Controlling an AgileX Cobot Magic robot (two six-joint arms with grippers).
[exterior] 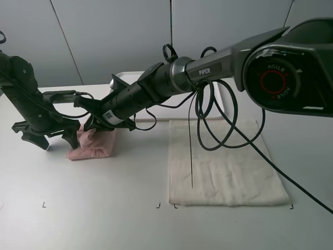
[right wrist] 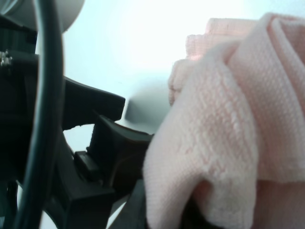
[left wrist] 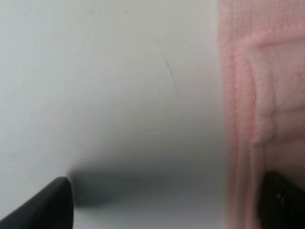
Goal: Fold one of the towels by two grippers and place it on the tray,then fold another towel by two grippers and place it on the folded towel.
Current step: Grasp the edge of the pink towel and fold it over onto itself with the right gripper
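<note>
Right tool clenches the bunched pink towel on the bench; left tool gapes at its left edge. Right of it, open bench, then the flat cream towel; tray behind, partly arm-covered.

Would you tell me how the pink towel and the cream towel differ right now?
The pink towel is bunched and folded; the cream towel lies flat and spread. The pink towel covers far less table than the cream towel. The right gripper pinches the pink towel; nothing grips the cream towel. Both are terry cloth on the table.
</note>
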